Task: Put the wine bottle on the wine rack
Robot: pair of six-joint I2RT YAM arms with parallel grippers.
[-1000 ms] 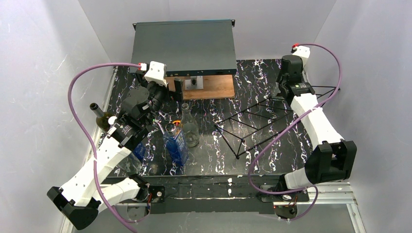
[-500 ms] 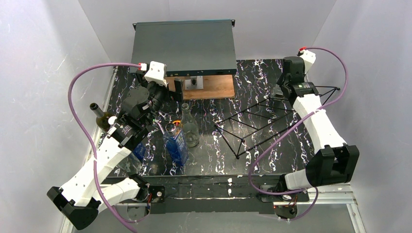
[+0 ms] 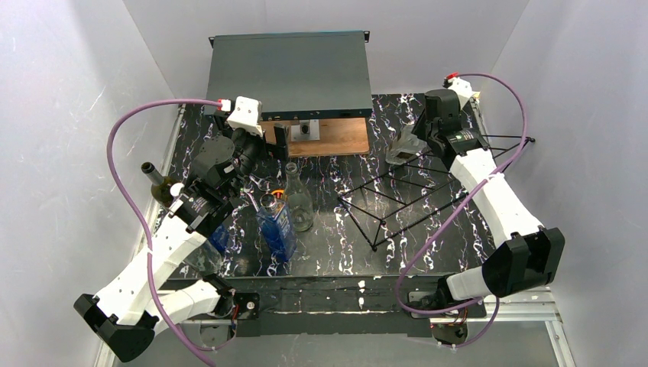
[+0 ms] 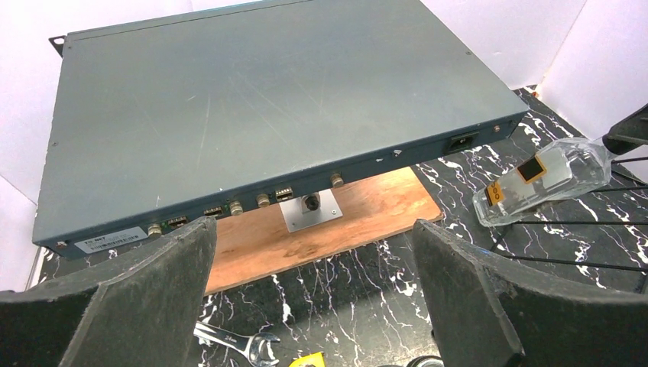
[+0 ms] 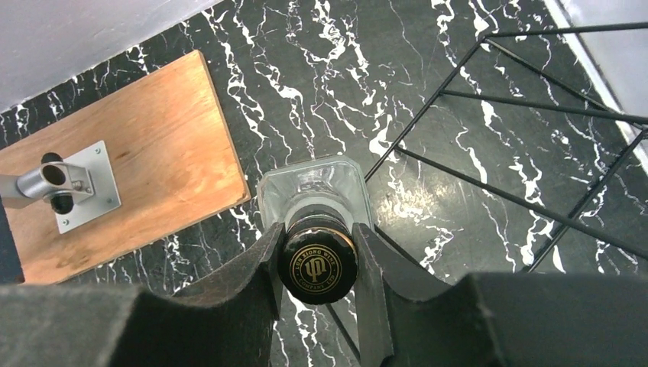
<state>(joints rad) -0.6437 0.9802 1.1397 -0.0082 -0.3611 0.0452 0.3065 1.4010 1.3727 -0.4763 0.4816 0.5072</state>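
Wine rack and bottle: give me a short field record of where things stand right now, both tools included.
right tool: shut on the black-capped neck of the clear square glass bottle
bottle pose: tilted, above the far end of the black wire wine rack; contact with the wires cannot be told
left tool: open, empty, facing the grey metal box
other bottles: blue glass bottle upright, left of the rack
placement: not yet done

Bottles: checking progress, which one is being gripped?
The clear square bottle with the black cap, clamped at its neck between the right fingers. The blue bottle, the green bottle and the round clear bottle are ungripped.
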